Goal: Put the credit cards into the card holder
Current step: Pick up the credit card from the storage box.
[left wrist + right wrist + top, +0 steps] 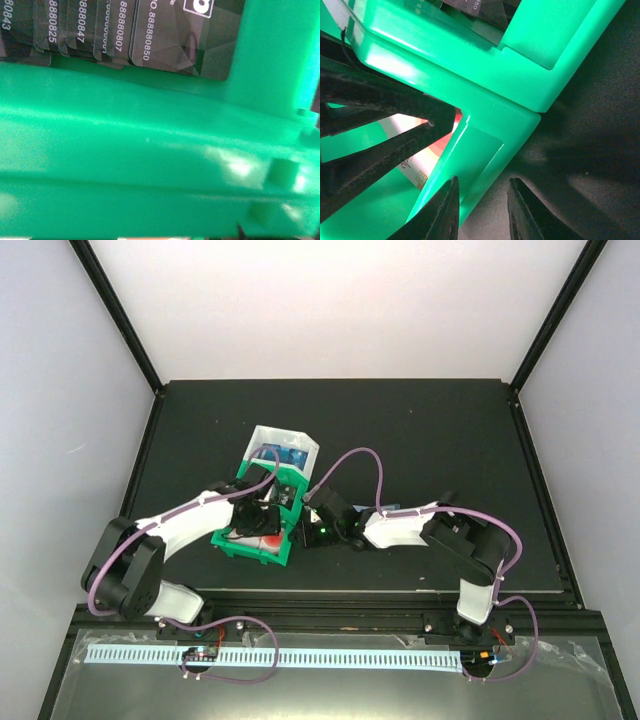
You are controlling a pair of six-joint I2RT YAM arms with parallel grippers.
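Some cards already stowed: the cards (160, 35) lie in the green bin (150, 150), blue things in the white bin (306, 444). My right claw (484, 184) gapes empty at the green bin's corner; my left claw (262, 512), I can't tell.

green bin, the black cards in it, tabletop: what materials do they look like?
Green bin: moulded plastic, glossy; bright highlights and rounded moulded ribs.
Black cards: probably thin plastic, semi-gloss; white printed numbers, faceted sheen, rounded corners.
Tabletop: matte black, finely grained, no glare; rubber mat or coated board, can't tell which.
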